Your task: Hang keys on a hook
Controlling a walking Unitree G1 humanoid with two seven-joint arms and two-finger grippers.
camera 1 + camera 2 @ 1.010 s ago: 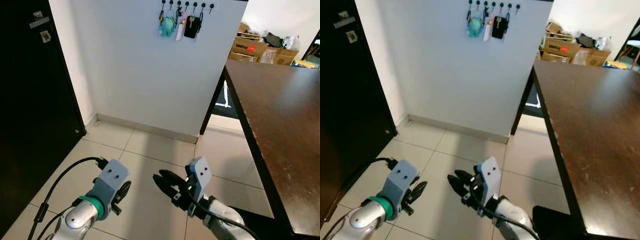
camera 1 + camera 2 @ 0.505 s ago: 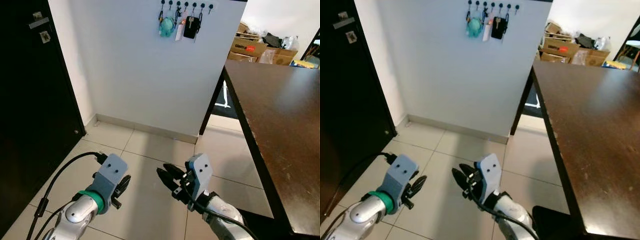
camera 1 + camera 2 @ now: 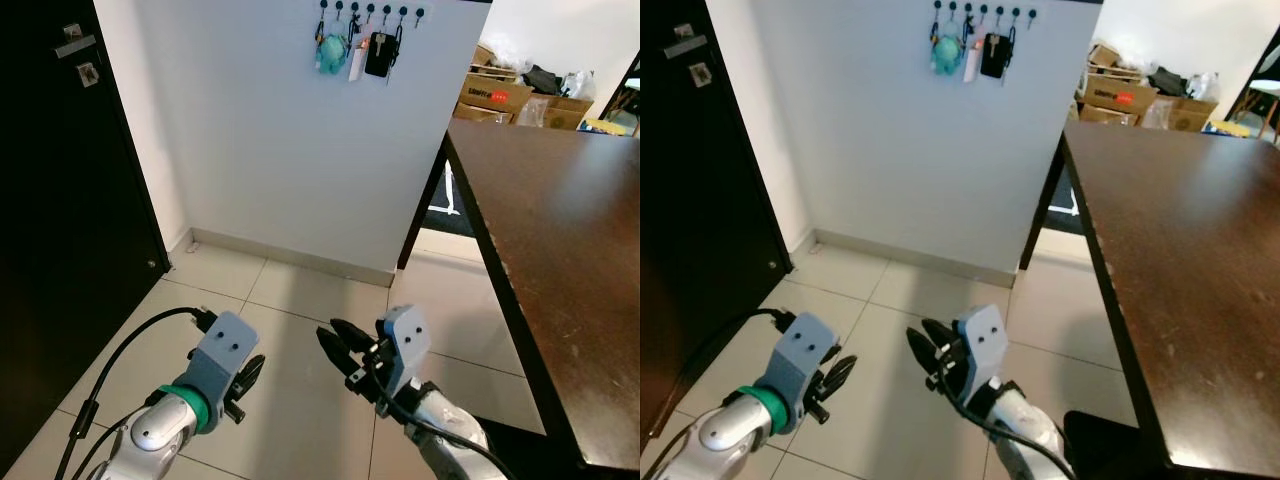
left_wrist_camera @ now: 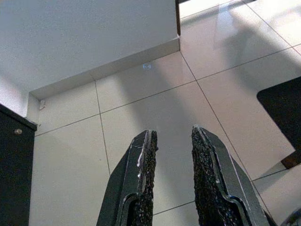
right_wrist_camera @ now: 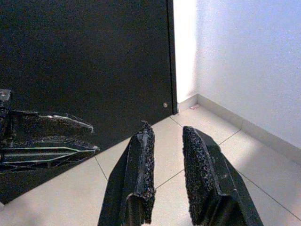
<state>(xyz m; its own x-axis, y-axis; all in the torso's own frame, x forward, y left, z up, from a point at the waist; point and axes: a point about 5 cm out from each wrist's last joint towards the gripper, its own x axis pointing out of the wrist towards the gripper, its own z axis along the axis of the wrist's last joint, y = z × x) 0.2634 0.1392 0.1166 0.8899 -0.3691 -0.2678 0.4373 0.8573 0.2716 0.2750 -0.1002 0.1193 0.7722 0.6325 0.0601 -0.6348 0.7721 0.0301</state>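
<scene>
Keys look already hung — both tools empty and high over the floor

The row of small black wall hooks (image 3: 371,10) sits at 12 o'clock on the white wall, with the black key fob on its ring (image 3: 381,53) hanging there beside a teal plush charm (image 3: 331,52) — so I'd guess the hanging step is done, or another set hasn't been fetched. The left tool (image 4: 171,176) has its fingers a narrow gap apart with nothing between them, at 7 o'clock above the beige floor tiles (image 3: 300,300). The right tool (image 5: 164,176) is the same, slightly parted and empty, near 6 o'clock. The dark brown wooden tabletop (image 3: 560,220) at 3 o'clock shows no keys that I can make out. Next move probably just backing off, or hunting for more keys.
</scene>
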